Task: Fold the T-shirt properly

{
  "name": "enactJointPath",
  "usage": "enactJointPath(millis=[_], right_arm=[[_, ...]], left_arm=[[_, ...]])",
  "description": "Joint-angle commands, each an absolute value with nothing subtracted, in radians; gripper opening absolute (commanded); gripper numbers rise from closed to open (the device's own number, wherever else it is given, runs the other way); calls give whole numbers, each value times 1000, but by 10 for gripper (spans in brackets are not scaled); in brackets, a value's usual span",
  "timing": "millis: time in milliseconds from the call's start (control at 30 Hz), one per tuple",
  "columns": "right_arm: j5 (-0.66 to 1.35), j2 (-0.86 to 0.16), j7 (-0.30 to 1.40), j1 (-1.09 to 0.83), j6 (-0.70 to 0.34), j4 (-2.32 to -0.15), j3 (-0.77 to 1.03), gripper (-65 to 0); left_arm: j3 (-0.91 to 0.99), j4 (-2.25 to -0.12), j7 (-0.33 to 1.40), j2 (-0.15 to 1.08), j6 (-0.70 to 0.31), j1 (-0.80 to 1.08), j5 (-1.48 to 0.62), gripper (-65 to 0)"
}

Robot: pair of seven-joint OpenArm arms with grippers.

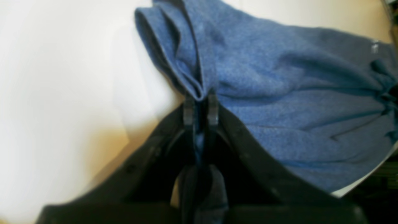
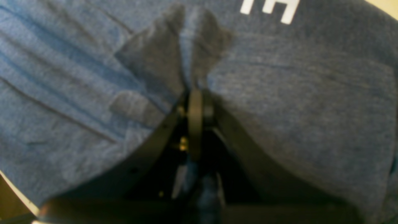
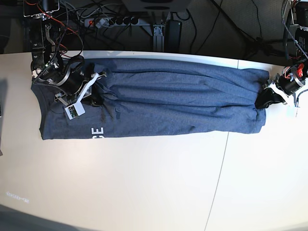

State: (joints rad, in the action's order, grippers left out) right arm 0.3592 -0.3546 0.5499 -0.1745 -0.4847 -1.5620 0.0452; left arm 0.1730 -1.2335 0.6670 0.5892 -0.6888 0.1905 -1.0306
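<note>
Two grips to keep matched on the T-shirt, left claw closed on its end near the surface's right edge, right claw pinched on bunched cloth toward the left, best drawn taut before folding, lifting evenly.
</note>
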Motion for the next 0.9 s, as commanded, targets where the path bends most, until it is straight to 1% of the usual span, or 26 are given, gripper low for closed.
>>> enactJointPath(millis=[0,167,300,467,767,867], right_arm=[[335,-368,584,-172,-565,-1562,51,-650],[402,-368,583,-172,-565,-1564,51,-650],[404,-368,577,-172,-565,-1590,51,-650],[457,-368,573,-172,-565,-1655,51,-650],[464,-368,578,-172,-565,-1811,51,-650],[461,-368,581,-172,-565,-1838,51,-650]], left_arm=[[181,-1242,639,609,-698,181,-1034,-650],[181,-1242,638,609,-698,181,-1035,-650],[181,-1242,634,609,-698,181,-1034,-650],[181,-1242,632,609,-698,181,-1034,-650],[181,-1242,628,610,-698,180,-1028,-650],[200,-1242,596,621,-698,180,-989,-650]])
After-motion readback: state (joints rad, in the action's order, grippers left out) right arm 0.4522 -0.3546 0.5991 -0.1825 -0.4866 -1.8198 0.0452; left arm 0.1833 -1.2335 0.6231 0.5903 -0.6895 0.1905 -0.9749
